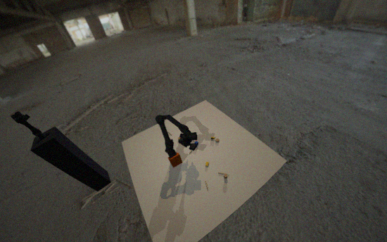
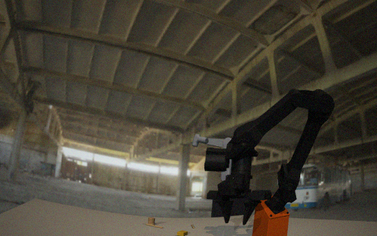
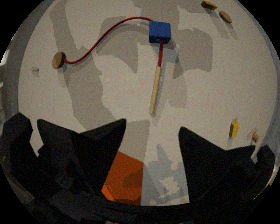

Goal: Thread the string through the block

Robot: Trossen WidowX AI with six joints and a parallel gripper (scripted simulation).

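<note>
The blue block (image 3: 160, 31) (image 1: 196, 143) stands on the table. The red string (image 3: 136, 18) curves from the round wooden button (image 3: 58, 60) to the block's far side, and red string also shows at the near side, leading to the wooden stick (image 3: 154, 91). The passage inside the block is hidden. The stick appears to lie on the table, pointing away from the block towards my fingers in the wrist view. My gripper (image 3: 153, 127) (image 2: 236, 223) is open with nothing between its fingertips, above the table and short of the stick's free end in the wrist view.
A yellow piece (image 1: 207, 164) (image 3: 234, 129) (image 2: 181, 233) lies apart. A wooden disc (image 1: 225, 176) (image 2: 151, 221) has a loose stick (image 1: 221, 173) beside it; another thin stick (image 1: 206, 185) lies near. A second yellow piece (image 3: 208, 5) and disc (image 3: 225, 17) lie beyond the block. My orange base (image 1: 175, 160) stands on the table.
</note>
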